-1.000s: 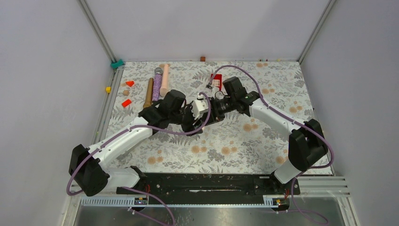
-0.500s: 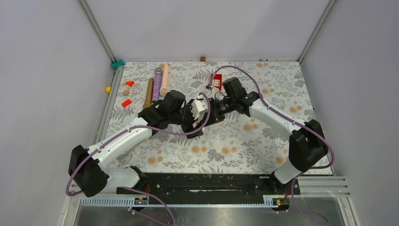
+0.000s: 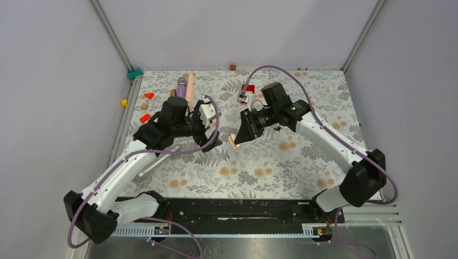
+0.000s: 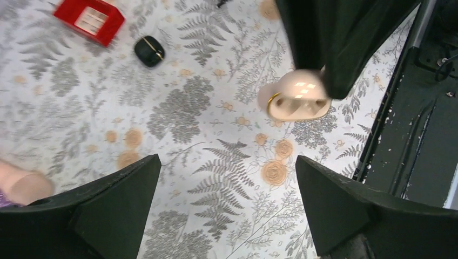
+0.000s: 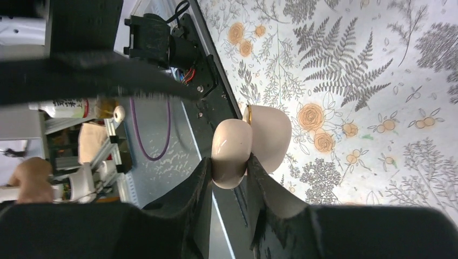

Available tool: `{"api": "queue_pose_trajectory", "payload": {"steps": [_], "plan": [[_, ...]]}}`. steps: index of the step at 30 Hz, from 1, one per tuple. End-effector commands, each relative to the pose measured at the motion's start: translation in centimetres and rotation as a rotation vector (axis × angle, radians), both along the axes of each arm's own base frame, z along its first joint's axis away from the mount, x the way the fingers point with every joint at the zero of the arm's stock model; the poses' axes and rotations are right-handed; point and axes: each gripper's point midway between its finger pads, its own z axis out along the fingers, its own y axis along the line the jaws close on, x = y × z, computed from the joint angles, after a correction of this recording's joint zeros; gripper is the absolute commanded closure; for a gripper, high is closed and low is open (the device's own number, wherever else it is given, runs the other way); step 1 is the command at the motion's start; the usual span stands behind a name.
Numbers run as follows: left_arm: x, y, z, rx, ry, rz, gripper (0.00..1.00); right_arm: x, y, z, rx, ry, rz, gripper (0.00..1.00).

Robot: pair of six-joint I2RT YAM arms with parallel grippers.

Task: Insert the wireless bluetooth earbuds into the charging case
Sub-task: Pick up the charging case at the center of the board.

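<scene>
A cream charging case (image 3: pixel 234 141) hangs open well above the floral mat, pinched by its lid (image 5: pixel 232 151) in my right gripper (image 5: pixel 229 162), which is shut on it. The case's body (image 5: pixel 268 135) swings to one side. In the left wrist view the open case (image 4: pixel 296 97) shows its pale sockets; whether earbuds sit in them I cannot tell. No loose earbuds show. My left gripper (image 4: pixel 227 157) is wide open and holds nothing. It hovers over bare mat to the left of the case (image 3: pixel 210 141).
A small black case (image 4: pixel 149 50) lies beside a red box (image 4: pixel 89 19) at the back of the mat (image 3: pixel 270 162). A pink cylinder (image 3: pixel 189 86), a purple stick (image 3: pixel 181 86) and red blocks (image 3: pixel 145 117) lie at the back left.
My left gripper opened, let go of the case and drew back to the left. My right gripper kept the case and lifted it slightly.
</scene>
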Motion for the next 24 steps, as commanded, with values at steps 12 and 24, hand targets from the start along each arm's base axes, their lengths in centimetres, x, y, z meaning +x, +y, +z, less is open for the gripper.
{"api": "queue_pose_trajectory", "payload": {"steps": [12, 24], "plan": [[-6.3, -0.7, 5.7, -0.031, -0.196, -0.560, 0.01, -7.3, -4.9, 9.4, 0.147, -0.412, 0.248, 0.77], [-9.0, -6.2, 7.4, -0.144, -0.071, -0.875, 0.01, -10.2, -5.4, 8.6, 0.234, -0.360, 0.346, 0.73]]}}
